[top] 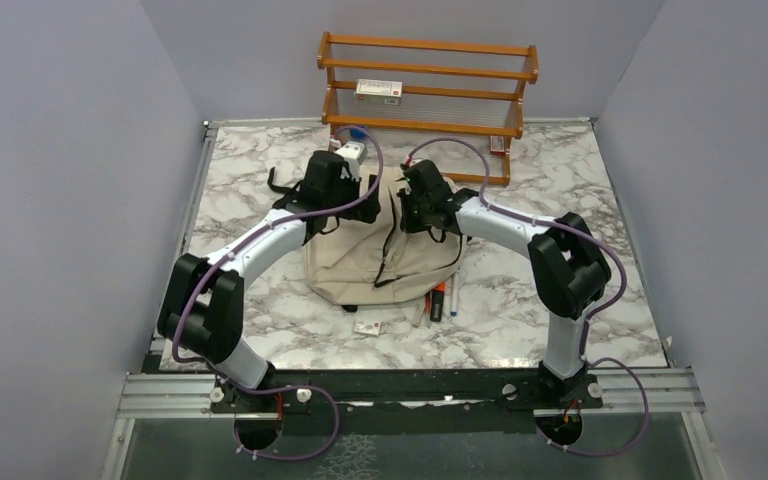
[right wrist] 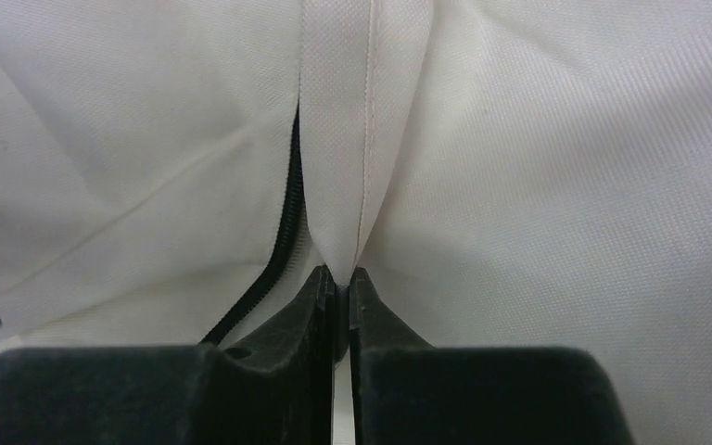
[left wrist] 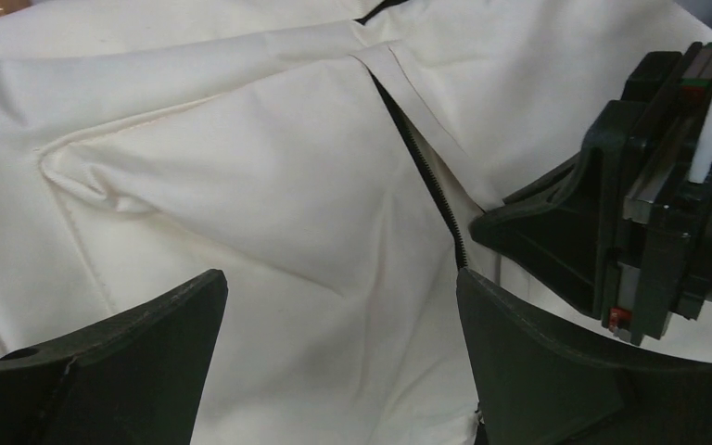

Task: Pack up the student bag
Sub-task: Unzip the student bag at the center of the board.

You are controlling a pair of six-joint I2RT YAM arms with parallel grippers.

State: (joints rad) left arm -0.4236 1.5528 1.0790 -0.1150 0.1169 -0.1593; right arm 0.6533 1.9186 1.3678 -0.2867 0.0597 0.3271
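One student bag (right wrist: 565,185) fold, right gripper (right wrist: 343,276) pinching (zipper flap (right wrist: 338,139), probably)

Marble table (top: 560,170) carries the student bag (top: 348,265), wooden rack (top: 422,127), markers (top: 437,301), a small card (top: 367,327).

i see a brown wooden rack (top: 427,85) at the back of the marble table (top: 560,180). a small white box (top: 379,91) sits on its middle shelf. nearer me, some pens (top: 438,300) lie together on the table. a little white packet (top: 368,327) lies near them.
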